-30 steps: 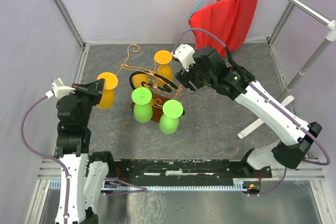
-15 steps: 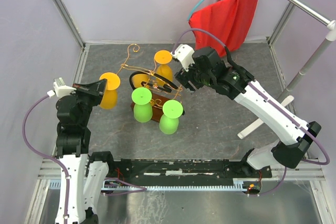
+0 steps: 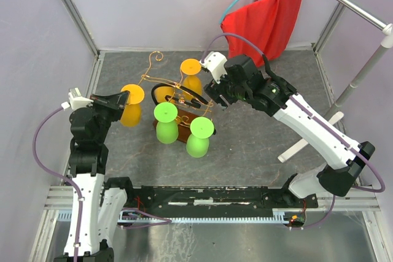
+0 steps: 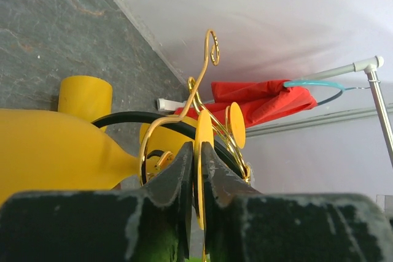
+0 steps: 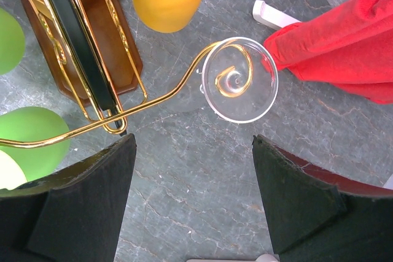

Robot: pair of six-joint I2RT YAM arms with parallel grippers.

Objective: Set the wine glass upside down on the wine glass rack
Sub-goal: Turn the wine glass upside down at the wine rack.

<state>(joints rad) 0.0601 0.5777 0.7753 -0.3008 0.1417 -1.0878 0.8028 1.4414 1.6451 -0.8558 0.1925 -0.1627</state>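
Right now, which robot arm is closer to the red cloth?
The right arm. Its open jaws hang close beside the red cloth; the left arm is far across the rack, jaws shut on a yellow glass.

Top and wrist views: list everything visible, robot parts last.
rack: one, copper wire on brown base, centre
orange glass: one, upside down, left of rack
other orange glasses: two, rack's far side
green glasses: two, rack's near side
clear glass: one, on a curled arm, rack's right
cloth: one, red, back right
pole stand: one, white, right
table: one, grey, under everything
left gripper: one, black, shut on orange glass foot
right gripper: one, black, open, empty
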